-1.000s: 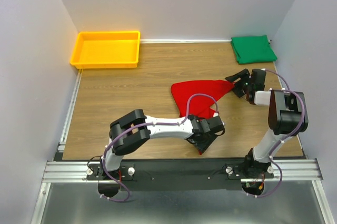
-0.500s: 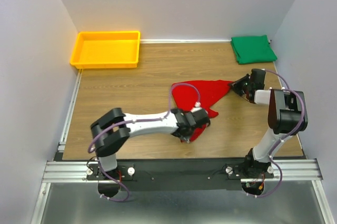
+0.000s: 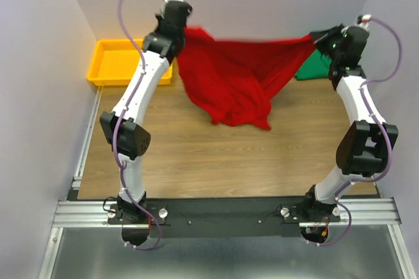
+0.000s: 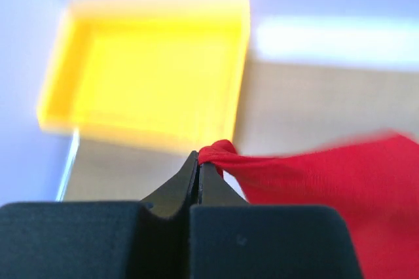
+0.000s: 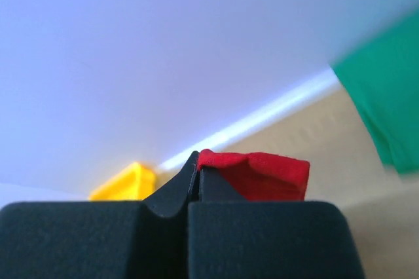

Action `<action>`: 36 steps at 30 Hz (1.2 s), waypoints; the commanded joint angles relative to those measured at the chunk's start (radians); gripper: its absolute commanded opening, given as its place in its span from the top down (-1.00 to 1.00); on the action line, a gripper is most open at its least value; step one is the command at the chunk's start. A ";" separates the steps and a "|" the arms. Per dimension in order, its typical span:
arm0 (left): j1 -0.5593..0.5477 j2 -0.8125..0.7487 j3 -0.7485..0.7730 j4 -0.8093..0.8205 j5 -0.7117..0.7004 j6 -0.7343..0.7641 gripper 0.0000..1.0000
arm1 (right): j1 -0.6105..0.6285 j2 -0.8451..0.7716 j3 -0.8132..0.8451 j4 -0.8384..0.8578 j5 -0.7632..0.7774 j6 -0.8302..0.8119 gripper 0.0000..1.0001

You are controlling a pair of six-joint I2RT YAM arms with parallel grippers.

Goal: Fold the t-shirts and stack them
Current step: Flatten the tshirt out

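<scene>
Red t-shirt (image 3: 229,82) hangs stretched between my two arms, its long axis running left to right across the far half of the table (image 3: 196,154). On the left, my left gripper (image 4: 198,167) is closed tight with a small bunch of red cloth pinched at its tips, high up in front of the yellow tray (image 3: 111,69). From there the top edge runs fairly taut and the body sags in loose folds; I can't tell whether its lowest fold touches the wood. On the right, my right gripper (image 5: 196,164) is likewise clamped on the opposite bunch of cloth at about the same height. The green t-shirt (image 3: 313,66) lies folded in the far right corner, behind and below that gripper, so I judge the right arm is nearer for stacking.
</scene>
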 commanded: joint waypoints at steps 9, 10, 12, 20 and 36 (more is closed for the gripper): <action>0.041 -0.306 0.014 0.467 -0.090 0.334 1.00 | -0.079 -0.138 0.376 -0.016 -0.090 -0.110 0.99; 0.041 -0.333 0.014 0.474 -0.092 0.336 1.00 | -0.081 -0.162 0.356 -0.014 -0.096 -0.116 0.99; 0.041 -0.436 -0.130 0.493 -0.087 0.333 1.00 | -0.079 -0.211 0.283 -0.016 -0.125 -0.141 0.99; 0.032 -0.885 -0.875 0.430 0.104 0.015 1.00 | -0.079 -0.615 -0.289 -0.062 -0.105 -0.202 0.98; 0.031 -1.513 -1.486 0.154 0.584 -0.557 0.86 | -0.044 -0.969 -0.891 -0.599 -0.048 -0.081 0.95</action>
